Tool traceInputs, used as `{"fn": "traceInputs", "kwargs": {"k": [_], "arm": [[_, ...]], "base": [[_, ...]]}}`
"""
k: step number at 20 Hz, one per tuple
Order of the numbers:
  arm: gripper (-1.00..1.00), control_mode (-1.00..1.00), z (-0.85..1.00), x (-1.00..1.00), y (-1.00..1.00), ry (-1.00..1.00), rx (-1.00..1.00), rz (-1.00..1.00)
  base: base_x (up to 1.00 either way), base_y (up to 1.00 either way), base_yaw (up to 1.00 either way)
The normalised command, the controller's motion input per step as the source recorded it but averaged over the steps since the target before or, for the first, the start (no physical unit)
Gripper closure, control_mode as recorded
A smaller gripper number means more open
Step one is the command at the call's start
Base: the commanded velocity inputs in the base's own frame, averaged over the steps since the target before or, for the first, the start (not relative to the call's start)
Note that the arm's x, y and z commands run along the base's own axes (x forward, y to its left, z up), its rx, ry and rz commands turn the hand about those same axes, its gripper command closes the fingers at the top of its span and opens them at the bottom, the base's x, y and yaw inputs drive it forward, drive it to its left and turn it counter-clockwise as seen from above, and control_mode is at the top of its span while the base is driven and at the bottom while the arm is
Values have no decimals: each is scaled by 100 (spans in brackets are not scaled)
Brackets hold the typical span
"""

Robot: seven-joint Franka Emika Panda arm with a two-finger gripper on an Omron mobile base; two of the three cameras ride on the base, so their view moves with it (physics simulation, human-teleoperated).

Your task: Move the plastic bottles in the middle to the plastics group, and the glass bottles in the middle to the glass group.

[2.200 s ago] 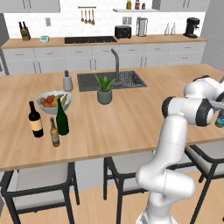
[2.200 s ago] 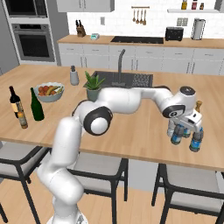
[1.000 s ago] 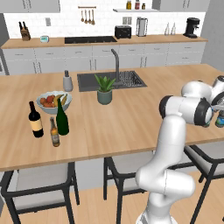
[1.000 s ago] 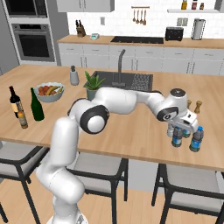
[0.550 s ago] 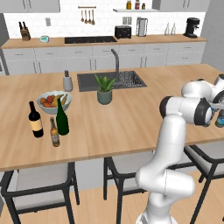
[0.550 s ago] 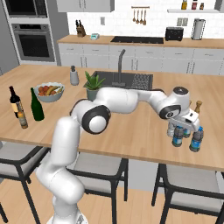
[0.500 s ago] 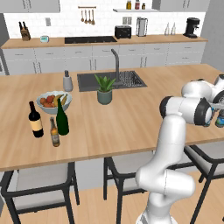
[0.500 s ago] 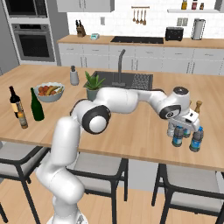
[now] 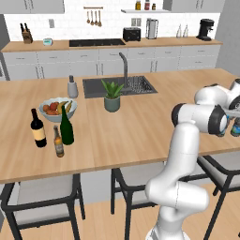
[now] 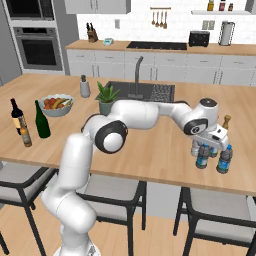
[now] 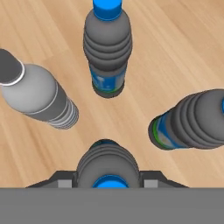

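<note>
Wooden island (image 10: 150, 150): pincer (image 11: 108, 180) still around blue-capped bottle (image 11: 108, 168).

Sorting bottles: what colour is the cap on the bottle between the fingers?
Blue, clearest in the hand view.

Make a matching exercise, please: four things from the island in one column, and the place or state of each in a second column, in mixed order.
Things:
1. green glass bottle
2. potted plant
3. fruit bowl
4. blue-capped bottle

Places or states:
A. between the gripper tips
B. just in front of the sink
C. beside the black wine bottle and the brown bottle
D. behind the green bottle, full of fruit

Pairs: 1-C, 2-B, 3-D, 4-A
</note>
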Motion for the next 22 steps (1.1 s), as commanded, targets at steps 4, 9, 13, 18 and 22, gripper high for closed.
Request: {"fn": "traceInputs", "kwargs": {"k": [4, 9, 13, 18, 22], "arm": [[-100, -100, 0, 0, 0, 0, 0, 0], [-100, -100, 0, -1, 0, 0, 0, 0], [-100, -100, 0, -10, 0, 0, 0, 0], [-100, -100, 2, -13, 0, -5, 1, 0], [-100, -100, 29, -60, 5, -12, 3, 0]], "base": [[0, 0, 0], [0, 0, 0], [0, 0, 0], [0, 0, 0], [0, 0, 0]]}}
